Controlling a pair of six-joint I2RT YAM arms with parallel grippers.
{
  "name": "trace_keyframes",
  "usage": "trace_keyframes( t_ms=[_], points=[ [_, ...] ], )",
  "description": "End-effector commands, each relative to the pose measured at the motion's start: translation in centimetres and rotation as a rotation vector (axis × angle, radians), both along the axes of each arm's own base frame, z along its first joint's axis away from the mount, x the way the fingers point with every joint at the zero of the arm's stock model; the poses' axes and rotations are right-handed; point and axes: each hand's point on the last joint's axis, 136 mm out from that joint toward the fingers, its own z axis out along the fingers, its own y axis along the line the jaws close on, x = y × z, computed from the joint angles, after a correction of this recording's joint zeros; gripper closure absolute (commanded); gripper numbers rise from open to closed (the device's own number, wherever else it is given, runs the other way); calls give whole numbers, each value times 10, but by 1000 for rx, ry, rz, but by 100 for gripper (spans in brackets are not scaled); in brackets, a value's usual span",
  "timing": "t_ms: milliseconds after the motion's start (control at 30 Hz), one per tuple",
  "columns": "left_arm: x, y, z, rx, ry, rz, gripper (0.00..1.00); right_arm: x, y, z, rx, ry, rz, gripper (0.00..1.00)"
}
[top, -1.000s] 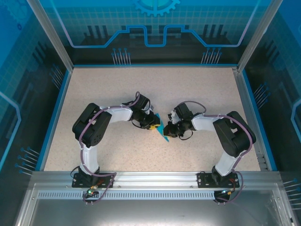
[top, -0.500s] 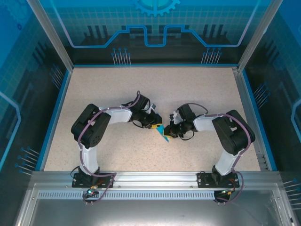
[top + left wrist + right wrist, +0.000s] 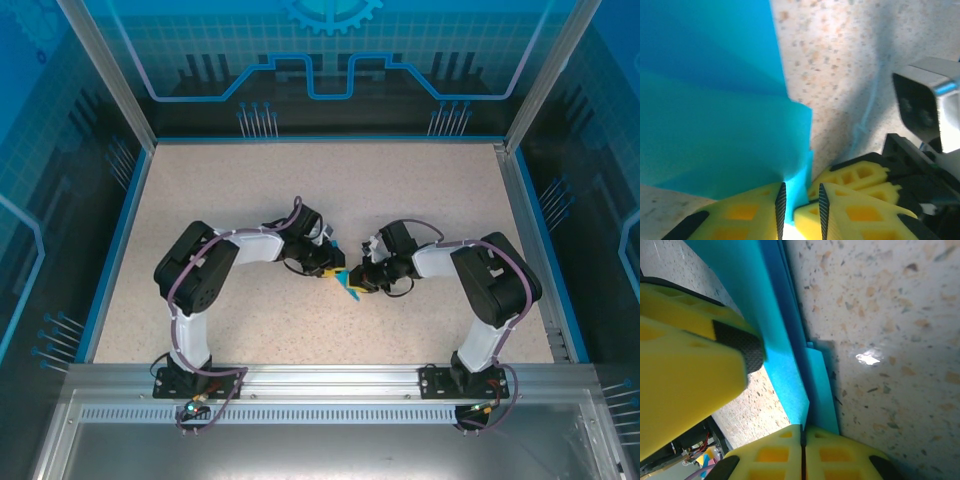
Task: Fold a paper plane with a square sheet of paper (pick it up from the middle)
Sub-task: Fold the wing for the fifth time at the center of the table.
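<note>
On the speckled table [image 3: 200, 200], midway between the side edges and nearer the front edge: folded teal paper sheet [image 3: 350, 290], mostly hidden from above by both wrists; outline cut off in the wrist views; pinched in the fully closed right gripper [image 3: 802, 437]; between the narrow-set fingers of the left gripper [image 3: 801, 205].

The sheet of paper [image 3: 349, 287] is teal-blue, matte and folded into several overlapping layers with straight, crisp edges. From above it shows as a small pointed wedge near the middle of the tabletop [image 3: 250, 190], between the left hand [image 3: 335, 272] and the right hand [image 3: 358, 280].
</note>
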Motion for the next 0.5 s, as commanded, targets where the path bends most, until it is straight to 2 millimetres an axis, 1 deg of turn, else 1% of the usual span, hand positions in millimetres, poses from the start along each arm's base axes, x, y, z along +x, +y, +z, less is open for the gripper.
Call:
trace_keyframes(
  t_ms=[0,100,200,333,467],
  points=[
    [-5,4,-15,59,38,-2,73,1,-2,-1,15,23,0,91],
    [-3,6,-19,80,49,8,73,2,-1,2,19,19,6,88],
    [-3,9,-23,103,69,27,73,3,-2,7,10,-6,16,82],
    [-4,13,-29,138,96,50,73,2,-9,14,-44,-83,46,75],
    [-4,16,-32,155,111,62,73,-3,-12,16,-87,-138,99,72]
  ],
)
